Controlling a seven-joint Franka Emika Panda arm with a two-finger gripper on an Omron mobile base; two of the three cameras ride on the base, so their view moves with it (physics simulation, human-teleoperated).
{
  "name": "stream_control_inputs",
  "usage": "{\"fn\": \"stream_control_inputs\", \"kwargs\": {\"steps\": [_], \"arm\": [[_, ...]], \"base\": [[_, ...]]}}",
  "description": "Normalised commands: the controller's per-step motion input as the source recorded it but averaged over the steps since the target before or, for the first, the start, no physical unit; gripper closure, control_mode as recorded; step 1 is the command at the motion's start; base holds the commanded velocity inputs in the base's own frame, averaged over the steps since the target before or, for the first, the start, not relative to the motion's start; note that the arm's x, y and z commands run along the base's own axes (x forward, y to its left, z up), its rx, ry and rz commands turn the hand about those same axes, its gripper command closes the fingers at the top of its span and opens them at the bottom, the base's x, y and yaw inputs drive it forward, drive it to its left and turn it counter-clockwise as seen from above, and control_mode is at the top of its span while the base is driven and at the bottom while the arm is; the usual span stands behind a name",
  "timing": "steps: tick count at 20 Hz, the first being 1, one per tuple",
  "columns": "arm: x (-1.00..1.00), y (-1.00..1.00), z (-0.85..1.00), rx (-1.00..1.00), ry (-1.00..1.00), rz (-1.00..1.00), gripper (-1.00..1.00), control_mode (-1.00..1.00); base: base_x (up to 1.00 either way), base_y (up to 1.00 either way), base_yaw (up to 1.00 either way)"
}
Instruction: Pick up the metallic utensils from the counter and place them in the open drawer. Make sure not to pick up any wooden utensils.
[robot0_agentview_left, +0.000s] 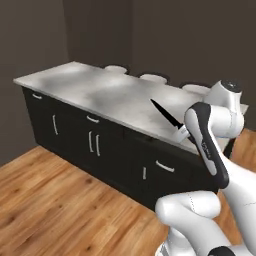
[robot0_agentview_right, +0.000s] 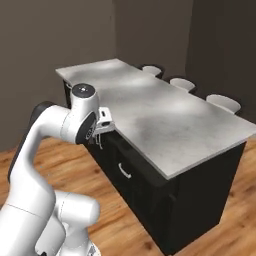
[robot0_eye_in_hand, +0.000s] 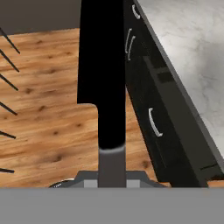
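My gripper (robot0_agentview_left: 181, 131) is shut on the handle of a slim black-bladed pointed knife (robot0_agentview_left: 165, 112), one of the metallic utensils. The blade points up and left over the front edge of a long grey-topped cabinet run (robot0_agentview_left: 100, 90). In the hand view the knife (robot0_eye_in_hand: 103, 65) runs straight up from the gripper (robot0_eye_in_hand: 111, 175), above the wooden floor. Just below and beside the hand is a black drawer (robot0_agentview_left: 162, 160) with a curved silver handle (robot0_eye_in_hand: 154, 122); it looks pulled out a little. In the right base view the gripper (robot0_agentview_right: 101, 136) hangs at the cabinet's front edge. The wooden utensils are out of view.
Black cabinet doors with vertical silver handles (robot0_agentview_left: 94, 142) line the front of the run. White stools (robot0_agentview_right: 222, 102) stand behind its far side. Wooden floor (robot0_agentview_left: 55, 205) lies open in front of the cabinets.
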Motion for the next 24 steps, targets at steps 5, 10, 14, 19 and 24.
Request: {"fn": "stream_control_inputs", "kwargs": {"steps": [5, 10, 14, 19, 24], "arm": [[0.0, 0.0, 0.0, 0.0, 0.0, 0.0, 1.0, 1.0], [0.0, 0.0, 0.0, 0.0, 0.0, 0.0, 1.0, 1.0], [0.0, 0.0, 0.0, 0.0, 0.0, 0.0, 1.0, 1.0], [0.0, 0.0, 0.0, 0.0, 0.0, 0.0, 1.0, 1.0], [0.0, 0.0, 0.0, 0.0, 0.0, 0.0, 1.0, 1.0]], "base": [[-0.14, -0.88, 0.44], [-0.18, -0.9, 0.22], [-0.03, -0.67, 0.22], [0.11, -0.56, 0.29], [0.02, -0.81, 0.4]]}}
